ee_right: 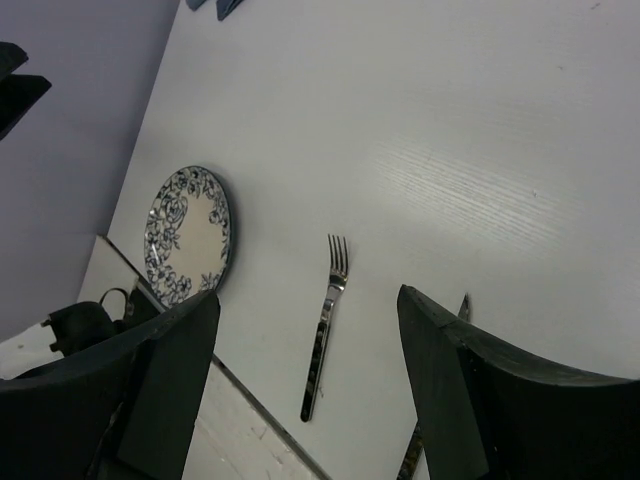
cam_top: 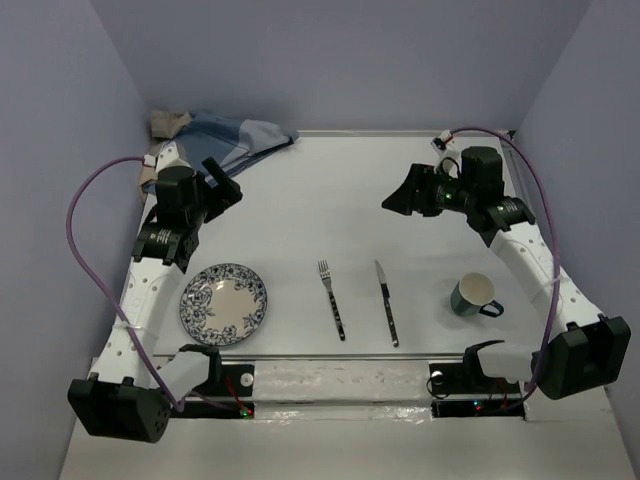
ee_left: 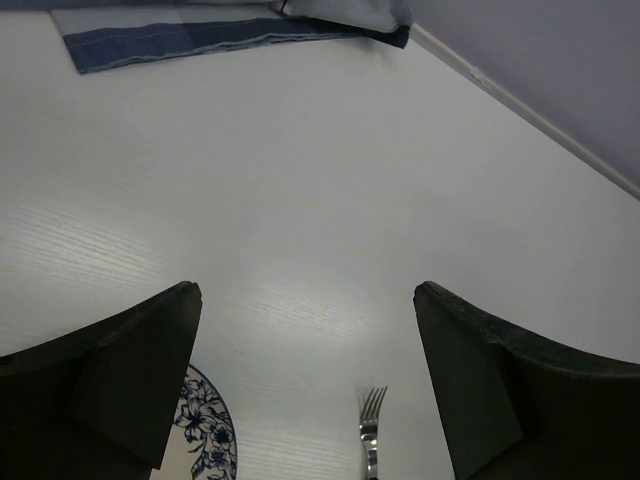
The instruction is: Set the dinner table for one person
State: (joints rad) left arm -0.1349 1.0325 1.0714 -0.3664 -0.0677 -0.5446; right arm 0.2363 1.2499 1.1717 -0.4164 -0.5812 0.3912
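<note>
On the white dinner table point(cam_top: 330, 190), along the near edge, lie a blue floral plate point(cam_top: 224, 303), a fork point(cam_top: 332, 299), a knife point(cam_top: 387, 303) and a green mug point(cam_top: 475, 295). My left gripper point(cam_top: 226, 183) is open and empty, above the table's far left, behind the plate. Its wrist view point(ee_left: 305, 292) shows the plate's rim point(ee_left: 205, 430) and the fork's tines point(ee_left: 371, 420). My right gripper point(cam_top: 400, 197) is open and empty, above the table right of centre. Its wrist view point(ee_right: 306, 295) shows the fork point(ee_right: 327, 320), the plate point(ee_right: 187, 235) and the knife's tip point(ee_right: 465, 305).
A crumpled blue-and-beige striped cloth point(cam_top: 235, 137) lies in the far left corner, just behind my left gripper, and also shows in the left wrist view point(ee_left: 200, 30). Purple walls close in the table on three sides. Purple cables loop beside both arms.
</note>
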